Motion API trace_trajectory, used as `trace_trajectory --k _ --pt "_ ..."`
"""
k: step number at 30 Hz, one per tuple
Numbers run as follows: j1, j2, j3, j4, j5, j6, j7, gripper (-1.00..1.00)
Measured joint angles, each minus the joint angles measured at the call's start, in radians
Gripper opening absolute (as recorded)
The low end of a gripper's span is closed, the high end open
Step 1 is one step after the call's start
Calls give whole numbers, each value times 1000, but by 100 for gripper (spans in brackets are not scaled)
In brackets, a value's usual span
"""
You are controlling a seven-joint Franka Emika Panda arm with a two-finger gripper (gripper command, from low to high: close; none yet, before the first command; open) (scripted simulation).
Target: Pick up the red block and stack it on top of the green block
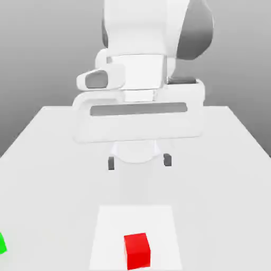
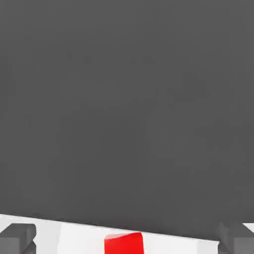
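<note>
**Gripper held open above the table, red block resting free**

The white, two-finger gripper [image 1: 138,161] of the white robot arm [image 1: 148,47] was seen in the exterior view raised above the pale, flat table [image 1: 42,159], its two dark fingertips [image 1: 111,163] spread wide apart with nothing held between them. In the hand view the same grey fingertips [image 2: 17,238] were found at opposite edges of the picture, and the gripper [image 2: 127,240] was thus shown fully parted.

The small red cube-shaped block [image 1: 137,250] was seen resting on a lighter square patch [image 1: 106,233] of the table, near the front edge of the exterior view, below and apart from the gripper. In the hand view the red block [image 2: 124,243] was seen between the two fingertips but untouched by either.

The small green block [image 1: 2,244] was only partly caught at the exterior view's left edge, well apart from the red block, on the table surface.
</note>
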Motion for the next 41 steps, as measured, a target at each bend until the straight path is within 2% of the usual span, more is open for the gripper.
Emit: trace_trajectory --k 6,11,12,19,24,33,37,38,41 --pt "1 217 -2 -41 -15 86 -31 0" --pt "-6 398 8 -24 -3 225 -46 0" --pt "-8 422 10 -21 -1 245 -48 -100" --pt "-9 422 11 -21 -3 245 -47 -100" --pt "-7 270 -2 -41 -17 113 -37 -100" --pt "-262 306 -183 118 69 -26 -142 -100" --pt "-401 436 -218 217 152 -1 -212 -100" --pt "-423 472 -212 231 170 20 -226 100" --pt "-423 472 -212 231 170 20 -226 100"
